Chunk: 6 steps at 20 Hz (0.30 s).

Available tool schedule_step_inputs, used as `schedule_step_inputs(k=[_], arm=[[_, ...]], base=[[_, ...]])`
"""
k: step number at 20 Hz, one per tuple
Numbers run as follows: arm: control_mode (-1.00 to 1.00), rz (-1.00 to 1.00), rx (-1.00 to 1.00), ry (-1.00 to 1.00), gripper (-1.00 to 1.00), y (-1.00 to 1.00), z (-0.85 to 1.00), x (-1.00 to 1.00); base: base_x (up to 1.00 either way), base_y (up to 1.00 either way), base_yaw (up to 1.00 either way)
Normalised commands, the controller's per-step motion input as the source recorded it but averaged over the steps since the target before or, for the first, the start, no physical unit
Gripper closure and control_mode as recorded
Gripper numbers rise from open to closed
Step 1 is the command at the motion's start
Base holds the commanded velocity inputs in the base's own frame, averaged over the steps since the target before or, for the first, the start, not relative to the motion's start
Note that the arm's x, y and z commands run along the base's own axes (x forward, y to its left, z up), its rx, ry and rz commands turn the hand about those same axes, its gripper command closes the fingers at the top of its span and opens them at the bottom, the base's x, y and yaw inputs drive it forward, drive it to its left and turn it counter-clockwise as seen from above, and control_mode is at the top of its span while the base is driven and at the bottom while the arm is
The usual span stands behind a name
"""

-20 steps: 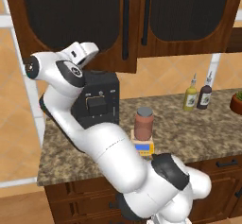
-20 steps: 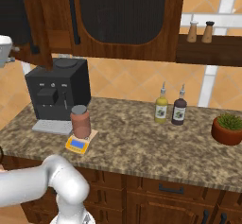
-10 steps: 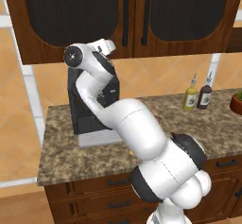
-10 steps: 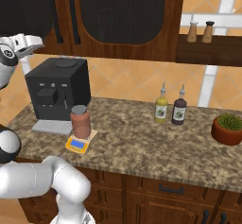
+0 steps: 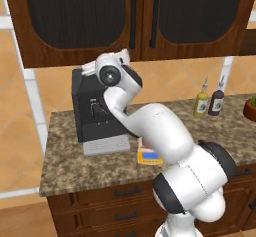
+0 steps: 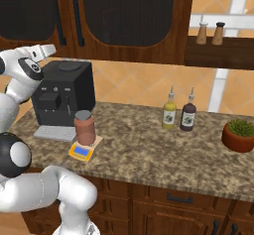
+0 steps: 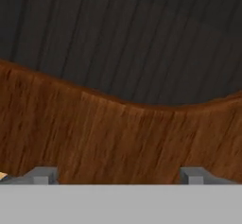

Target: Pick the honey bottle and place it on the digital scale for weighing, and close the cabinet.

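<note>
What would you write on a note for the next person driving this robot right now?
Gripper: empty, fingers apart, right up against the bottom rail of the cabinet door.
Honey bottle: standing upright on the scale, on the counter in front of the coffee machine.
Done: the bottle is on the scale. Both cabinet doors look shut and flush in the left base view.
Left: check the door is fully pushed home, then pull the arm back without bumping the coffee machine.
</note>
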Motion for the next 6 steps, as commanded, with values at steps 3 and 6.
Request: schedule_step_inputs(k=[3, 6], arm=[[-1.00, 0.14, 0.26, -0.05, -1.00, -1.00, 0.63, 0.43], [-1.00, 0.13, 0.25, -0.06, -1.00, -1.00, 0.75, 0.22]], base=[[0.00, 0.00, 0.00], [0.00, 0.00, 0.00]])
